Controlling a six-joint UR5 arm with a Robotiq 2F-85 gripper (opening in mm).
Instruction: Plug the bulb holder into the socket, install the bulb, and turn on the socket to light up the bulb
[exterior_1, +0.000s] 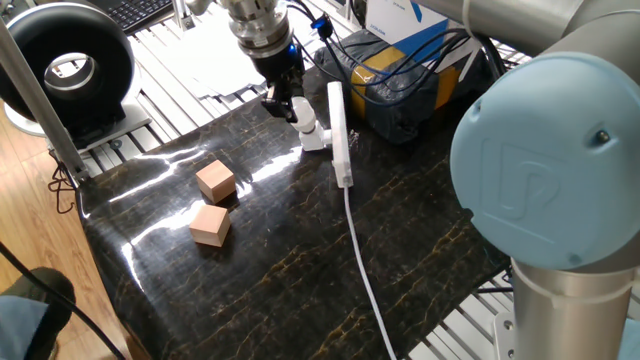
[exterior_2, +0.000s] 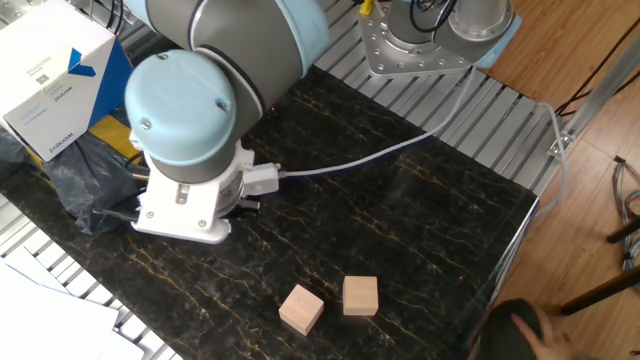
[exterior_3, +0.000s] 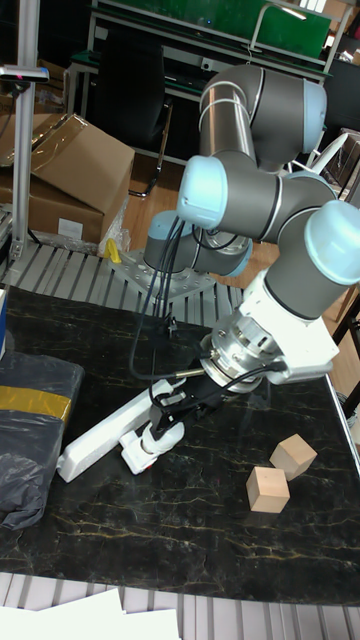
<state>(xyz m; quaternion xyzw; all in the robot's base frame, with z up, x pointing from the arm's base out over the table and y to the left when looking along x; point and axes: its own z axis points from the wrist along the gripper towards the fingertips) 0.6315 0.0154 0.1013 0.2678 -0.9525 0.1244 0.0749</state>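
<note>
The socket (exterior_1: 339, 128) is a long white power strip on the dark table; its cable (exterior_1: 365, 272) runs toward the front. The small white bulb holder (exterior_1: 318, 141) sits against the socket's left side. The white bulb (exterior_1: 305, 122) sticks out of it, up to the left. My gripper (exterior_1: 280, 102) is shut on the bulb's outer end. In the tall fixed view the black fingers (exterior_3: 172, 398) clamp the bulb (exterior_3: 158, 431) above the holder (exterior_3: 136, 456), beside the socket (exterior_3: 105, 430). In the other fixed view the arm hides my gripper, and only the socket's end (exterior_2: 263, 178) shows.
Two tan wooden cubes (exterior_1: 215, 181) (exterior_1: 210, 224) lie left of centre. A dark wrapped box with yellow tape (exterior_1: 400, 85) and tangled cables sits right behind the socket. A black ring-shaped device (exterior_1: 65, 60) stands at the back left. A dark shape (exterior_2: 510, 335) shows at the table's edge.
</note>
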